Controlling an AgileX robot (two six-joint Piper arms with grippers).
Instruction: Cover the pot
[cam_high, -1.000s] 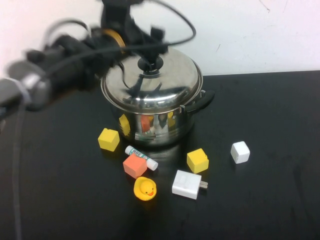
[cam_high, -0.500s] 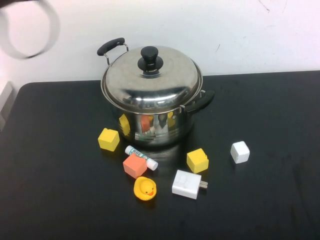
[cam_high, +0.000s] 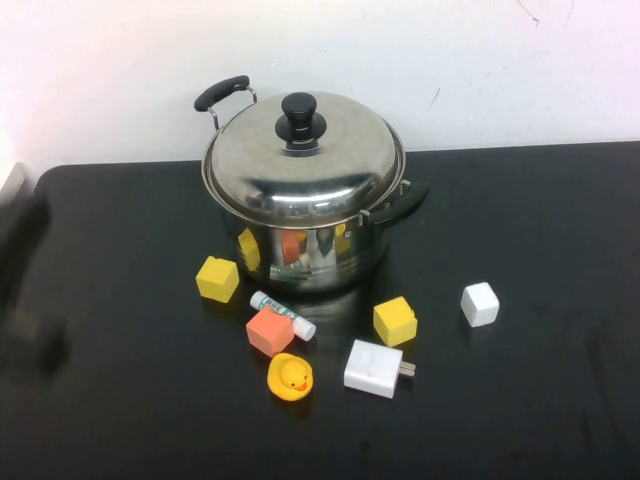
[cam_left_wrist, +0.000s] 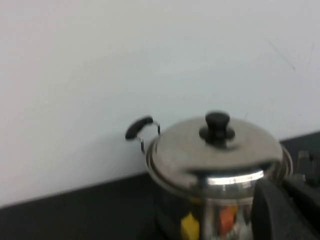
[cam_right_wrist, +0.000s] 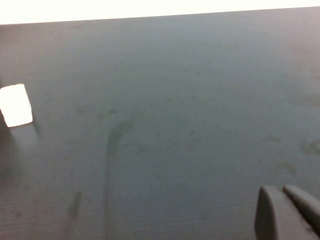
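The shiny steel pot (cam_high: 312, 252) stands at the back middle of the black table, its two black side handles showing. The domed steel lid (cam_high: 300, 170) with a black knob (cam_high: 301, 118) sits on top of it, level. Both also show in the left wrist view, the pot (cam_left_wrist: 215, 220) under the lid (cam_left_wrist: 215, 155). My left gripper (cam_high: 22, 270) is a dark blur at the table's left edge, well away from the pot and holding nothing; it also shows in the left wrist view (cam_left_wrist: 295, 205). My right gripper (cam_right_wrist: 285, 210) is shut and empty above bare table, out of the high view.
In front of the pot lie two yellow blocks (cam_high: 218, 278) (cam_high: 395, 320), an orange block (cam_high: 270, 331), a small tube (cam_high: 283, 315), a yellow duck (cam_high: 290, 377), a white adapter (cam_high: 373, 369) and a white cube (cam_high: 480, 304). The cube also shows in the right wrist view (cam_right_wrist: 16, 105).
My left arm was over the lid's knob, then drew back off to the left and now is high at the table's left edge. The lid stays on the pot.
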